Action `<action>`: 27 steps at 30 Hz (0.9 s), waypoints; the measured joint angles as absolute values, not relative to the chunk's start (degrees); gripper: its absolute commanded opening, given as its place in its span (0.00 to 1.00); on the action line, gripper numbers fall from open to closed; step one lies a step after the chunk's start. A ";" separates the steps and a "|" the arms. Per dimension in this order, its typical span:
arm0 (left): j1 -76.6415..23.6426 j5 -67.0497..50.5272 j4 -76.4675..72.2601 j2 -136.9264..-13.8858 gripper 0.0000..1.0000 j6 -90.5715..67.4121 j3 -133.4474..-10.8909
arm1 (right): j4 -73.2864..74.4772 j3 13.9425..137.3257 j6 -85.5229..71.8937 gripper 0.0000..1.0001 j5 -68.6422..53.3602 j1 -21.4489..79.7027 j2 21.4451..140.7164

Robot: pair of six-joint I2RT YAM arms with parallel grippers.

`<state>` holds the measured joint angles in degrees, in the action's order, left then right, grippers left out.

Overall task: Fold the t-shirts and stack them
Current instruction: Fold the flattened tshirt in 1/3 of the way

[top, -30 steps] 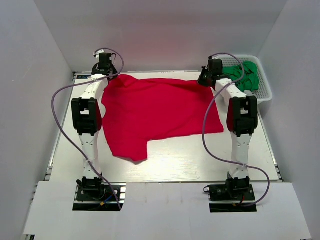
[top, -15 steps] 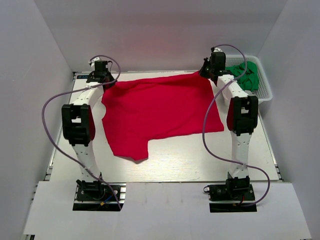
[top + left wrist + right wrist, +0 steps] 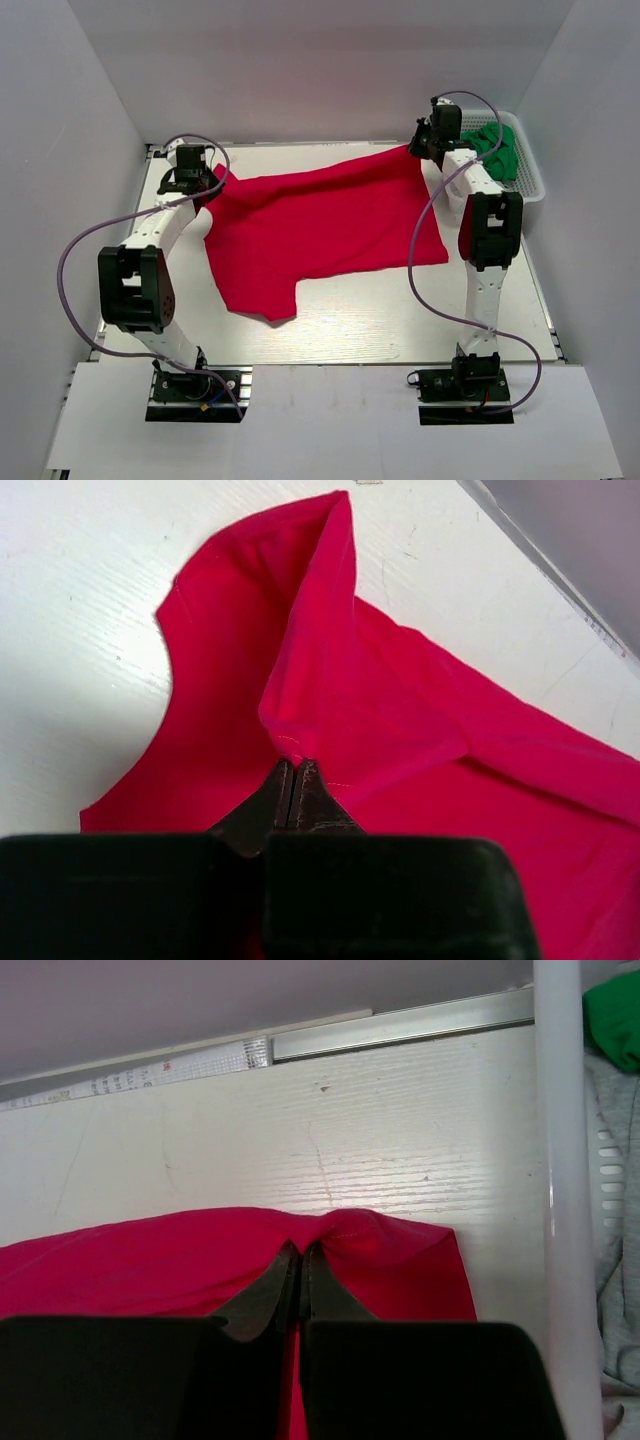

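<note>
Tension has just come into the red t-shirt [image 3: 320,225]. The left end effector [image 3: 293,770], pressed together on a pinch of its far-left corner, has swung outward and nearer than 0.5 s ago. The right end effector [image 3: 300,1255], pinching the far-right corner, has edged toward the white basket [image 3: 530,175]. The far edge now runs straighter between the 2, and the rest lies on the surface [image 3: 350,320]. By my judgement, the garment is being spread flat before the first fold.
</note>
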<state>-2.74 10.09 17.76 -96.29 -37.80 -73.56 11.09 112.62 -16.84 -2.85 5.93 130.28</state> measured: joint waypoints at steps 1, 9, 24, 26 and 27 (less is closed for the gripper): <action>-2.74 10.02 18.06 -95.74 0.00 -38.22 -72.82 | 11.22 112.62 -16.67 0.00 -3.07 5.80 130.28; -2.96 9.61 20.51 -86.21 0.00 -42.46 -60.34 | 12.32 111.92 -15.44 0.00 -4.93 5.61 130.06; -4.25 -4.12 22.76 -79.81 0.78 -46.96 -42.61 | 13.45 107.63 -14.39 0.37 -5.30 5.58 129.69; -4.25 -3.88 24.14 -79.79 1.00 -46.65 -43.55 | 13.54 107.42 -14.02 0.42 -5.23 5.58 129.69; -4.25 -3.68 24.97 -79.68 1.00 -46.50 -44.27 | 13.54 107.31 -13.85 0.43 -5.21 5.58 129.69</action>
<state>-4.25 -3.68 24.97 -79.68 -46.50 -44.27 13.54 107.31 -13.85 -5.21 5.58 129.69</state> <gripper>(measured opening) 0.953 0.398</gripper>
